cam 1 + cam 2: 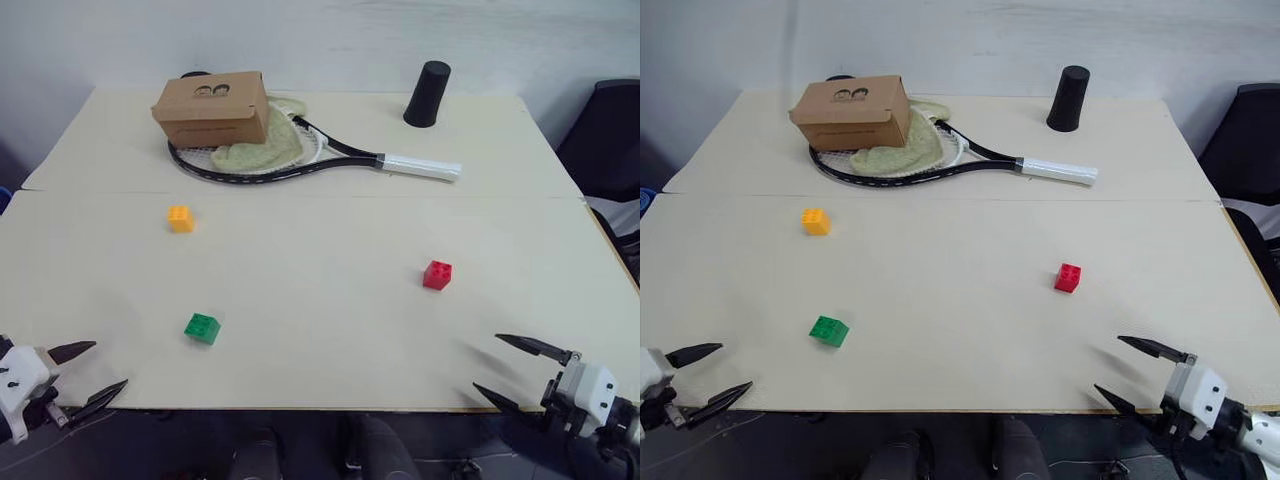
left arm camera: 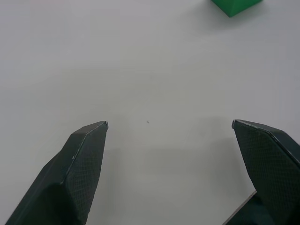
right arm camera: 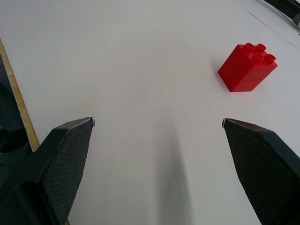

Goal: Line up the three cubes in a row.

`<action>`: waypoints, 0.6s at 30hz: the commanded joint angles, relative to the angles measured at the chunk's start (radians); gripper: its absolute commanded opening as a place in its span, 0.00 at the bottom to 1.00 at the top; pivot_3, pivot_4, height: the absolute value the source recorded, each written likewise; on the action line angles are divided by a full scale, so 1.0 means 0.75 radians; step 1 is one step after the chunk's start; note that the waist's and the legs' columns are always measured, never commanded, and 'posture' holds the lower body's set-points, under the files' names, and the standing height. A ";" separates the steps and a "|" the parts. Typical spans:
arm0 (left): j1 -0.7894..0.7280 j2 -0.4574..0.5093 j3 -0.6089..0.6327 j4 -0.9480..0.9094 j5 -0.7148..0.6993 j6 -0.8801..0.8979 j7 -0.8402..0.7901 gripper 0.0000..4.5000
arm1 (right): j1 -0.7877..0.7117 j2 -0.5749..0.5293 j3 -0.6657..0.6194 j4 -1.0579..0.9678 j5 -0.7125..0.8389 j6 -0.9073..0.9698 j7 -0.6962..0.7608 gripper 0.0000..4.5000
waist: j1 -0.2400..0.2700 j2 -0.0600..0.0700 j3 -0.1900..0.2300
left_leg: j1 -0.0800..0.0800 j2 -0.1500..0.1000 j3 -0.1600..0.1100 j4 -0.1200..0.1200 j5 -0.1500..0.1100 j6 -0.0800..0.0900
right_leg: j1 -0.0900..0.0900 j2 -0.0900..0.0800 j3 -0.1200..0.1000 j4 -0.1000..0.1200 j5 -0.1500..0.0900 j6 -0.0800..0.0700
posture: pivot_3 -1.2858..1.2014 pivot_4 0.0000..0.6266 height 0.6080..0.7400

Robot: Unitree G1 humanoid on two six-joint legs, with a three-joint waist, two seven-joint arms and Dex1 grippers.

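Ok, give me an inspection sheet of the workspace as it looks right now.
Surface: pale table, seam across the middle.
Job's things: orange cube, green cube and red cube, spread apart, not in a row.
Clutter: cardboard box on a racket, cloth on the racket head, black cup upside down at the back.
Grippers: left tool and right tool open, holding nothing, at the near edge.
Cables: thin ones on the floor below the near edge.
Surroundings: wall behind, dark chair at right.
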 commanded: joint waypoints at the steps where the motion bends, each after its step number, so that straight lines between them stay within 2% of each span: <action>1: -0.018 0.005 0.030 -0.036 -0.006 -0.015 0.012 0.99 | 0.000 0.013 -0.022 0.001 0.014 -0.018 -0.028 1.00 | 0.000 0.000 0.000 | 0.000 0.000 0.000 0.000 0.000 0.000 | 0.000 0.000 0.000 0.000 0.000 0.000 | 0.52 0.24 1.00; 5: -0.047 -0.007 0.032 -0.104 -0.114 0.105 0.002 0.99 | 0.034 0.021 -0.099 -0.009 0.043 0.014 -0.102 1.00 | 0.000 0.000 0.000 | 0.000 0.000 0.000 0.001 0.000 0.000 | 0.001 0.000 0.000 0.000 0.000 0.000 | 0.52 0.24 1.00; 8: -0.145 0.016 0.027 -0.198 -0.284 0.277 -0.007 0.99 | 0.127 0.080 -0.217 -0.059 0.113 0.149 -0.258 1.00 | 0.007 0.001 0.000 | 0.000 0.000 -0.001 0.001 0.000 0.000 | 0.001 0.000 -0.001 0.001 0.000 0.001 | 0.52 0.24 1.00; 12: -0.198 0.048 -0.059 -0.343 -0.291 0.300 -0.088 0.99 | 0.235 0.182 -0.325 -0.122 0.127 0.229 -0.414 1.00 | 0.001 0.002 -0.002 | 0.000 0.000 -0.002 0.000 0.001 -0.002 | 0.001 0.000 -0.001 0.001 0.000 0.000 | 0.52 0.24 1.00; 15: -0.240 0.044 -0.132 -0.423 -0.311 0.314 -0.125 0.99 | 0.300 0.266 -0.321 -0.184 0.104 0.229 -0.473 1.00 | -0.008 0.006 -0.003 | 0.000 0.000 0.000 -0.001 0.001 -0.002 | 0.002 0.000 0.000 0.002 0.000 0.000 | 0.52 0.24 1.00; 18: -0.319 0.028 -0.172 -0.425 -0.318 0.316 -0.118 0.99 | 0.269 0.347 -0.231 -0.326 0.072 0.277 -0.580 1.00 | -0.025 0.006 -0.003 | 0.000 0.000 0.001 -0.002 0.002 -0.003 | 0.005 0.001 0.002 0.003 0.000 0.000 | 0.52 0.24 1.00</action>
